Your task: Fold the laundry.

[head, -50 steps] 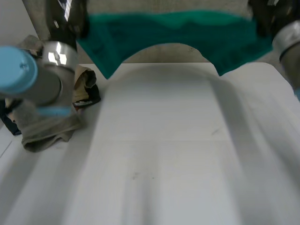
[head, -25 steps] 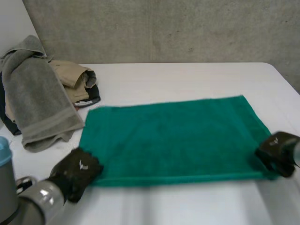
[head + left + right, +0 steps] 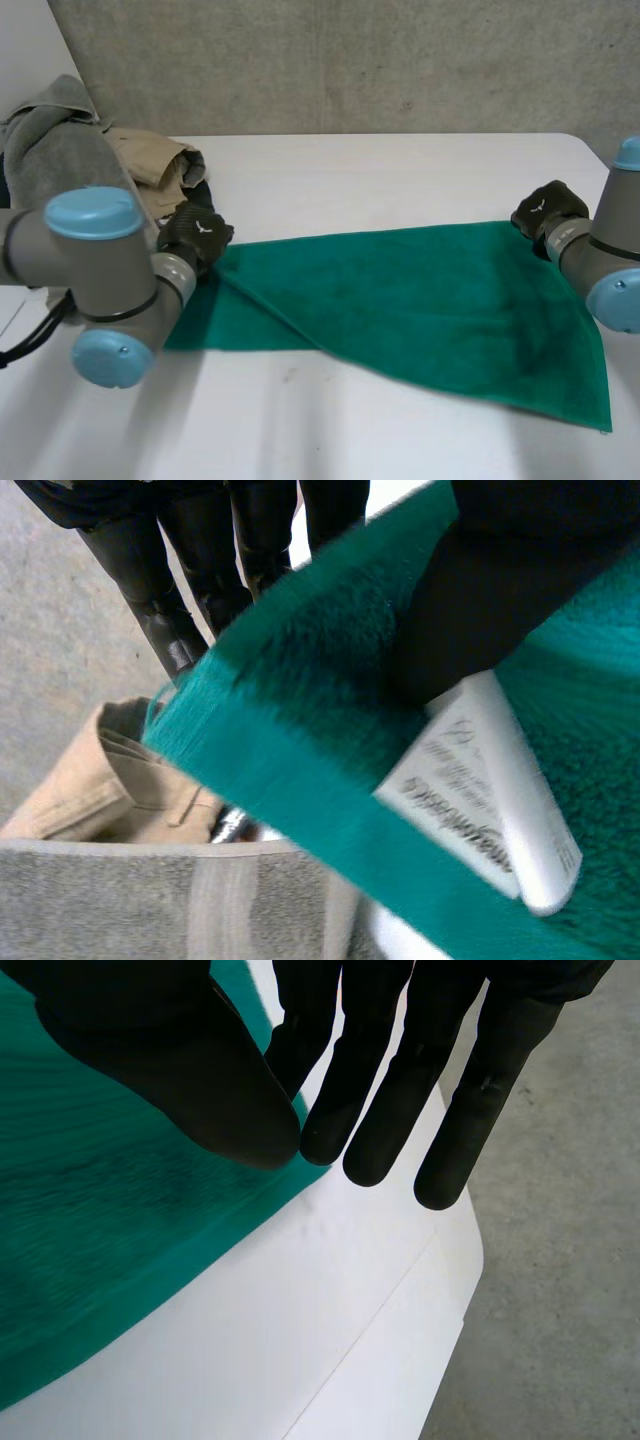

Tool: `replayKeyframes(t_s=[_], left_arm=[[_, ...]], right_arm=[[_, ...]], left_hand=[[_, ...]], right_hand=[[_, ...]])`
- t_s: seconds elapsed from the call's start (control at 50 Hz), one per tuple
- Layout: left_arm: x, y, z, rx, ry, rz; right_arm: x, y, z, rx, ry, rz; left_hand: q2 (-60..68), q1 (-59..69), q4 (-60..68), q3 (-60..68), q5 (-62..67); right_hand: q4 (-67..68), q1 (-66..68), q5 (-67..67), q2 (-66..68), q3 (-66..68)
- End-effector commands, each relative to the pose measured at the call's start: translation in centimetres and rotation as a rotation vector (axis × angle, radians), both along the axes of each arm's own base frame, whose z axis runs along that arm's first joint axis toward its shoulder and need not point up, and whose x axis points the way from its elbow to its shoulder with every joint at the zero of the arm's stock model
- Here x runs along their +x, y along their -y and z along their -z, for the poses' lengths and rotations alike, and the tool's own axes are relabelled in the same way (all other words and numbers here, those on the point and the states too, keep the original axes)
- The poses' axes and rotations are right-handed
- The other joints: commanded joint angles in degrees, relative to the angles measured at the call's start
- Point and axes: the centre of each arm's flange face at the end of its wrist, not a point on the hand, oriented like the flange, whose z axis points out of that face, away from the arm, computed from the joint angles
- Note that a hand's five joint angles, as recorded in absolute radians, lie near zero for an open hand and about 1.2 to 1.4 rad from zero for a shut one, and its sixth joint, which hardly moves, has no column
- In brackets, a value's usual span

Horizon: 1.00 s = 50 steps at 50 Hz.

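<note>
Table (image 3: 400,165) w/ part-folded green towel (image 3: 420,300)

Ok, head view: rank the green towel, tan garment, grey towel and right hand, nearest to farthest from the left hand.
1. green towel: its corner is pinched in the left hand.
2. tan garment: just behind that hand.
3. grey towel: farther left, in the pile.
4. right hand: across the table.

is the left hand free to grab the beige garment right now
Probably not yet: the left hand is pinching a corner of the green towel. The beige garment lies right beside it, nothing between.
</note>
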Motion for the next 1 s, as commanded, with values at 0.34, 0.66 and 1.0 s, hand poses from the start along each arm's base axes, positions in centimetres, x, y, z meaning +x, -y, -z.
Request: replayKeyframes(t_s=[0.34,0.66,1.0], left_arm=[[-0.6,-2.9,-0.8,0.067,-0.018,0.014],[-0.9,-2.7,-1.2,0.069,-0.069,0.006],[0.8,-6.1,-5.6,0.016,-0.107,0.017]], right_arm=[[-3.5,-13.5,-4.4,0.4,0.38,0.187],[-3.9,-18.3,2.4,0.374,0.445,0.115],[-5.1,-16.8,-6.0,0.013,0.319,0.067]], left_hand=[[11.22,13.13,11.2,11.64,13.7],[11.22,13.13,11.2,11.64,13.7],[11.22,13.13,11.2,11.64,13.7]], right_hand=[[-53.5,-50.55,-53.84,-52.3,-53.06],[-28.43,-25.49,-28.77,-27.23,-28.0],[11.4,14.35,11.06,12.6,11.84]])
